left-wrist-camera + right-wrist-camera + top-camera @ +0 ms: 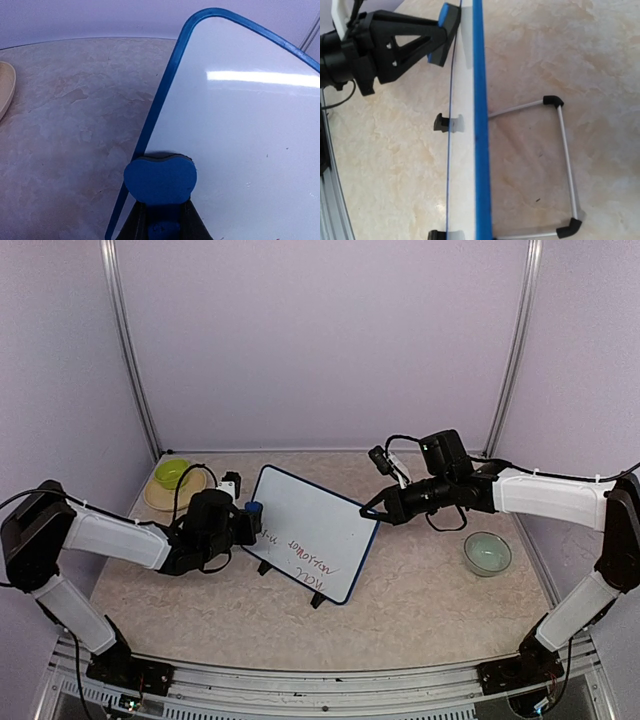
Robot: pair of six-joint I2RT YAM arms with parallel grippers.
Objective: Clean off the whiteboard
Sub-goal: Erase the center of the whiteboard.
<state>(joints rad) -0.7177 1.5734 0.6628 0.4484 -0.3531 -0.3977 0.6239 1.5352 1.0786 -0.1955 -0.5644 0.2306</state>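
The whiteboard (310, 525) stands tilted on its fold-out legs mid-table, with red and black writing (312, 558) on its lower part. My left gripper (247, 522) is shut on a blue eraser (254, 509) and presses it on the board's upper left edge. In the left wrist view the eraser (160, 179) sits between my fingers (135, 225) on the blank white surface (250, 125), beside the blue frame. My right gripper (376, 511) meets the board's right corner. Its wrist view looks along the blue frame (481, 125), with its own fingers out of frame.
A green bowl (172, 472) sits on a tan plate (158, 500) at back left; the plate's rim shows in the left wrist view (4, 90). A pale green bowl (487, 553) stands at right. The board's wire stand (565, 160) lies behind it.
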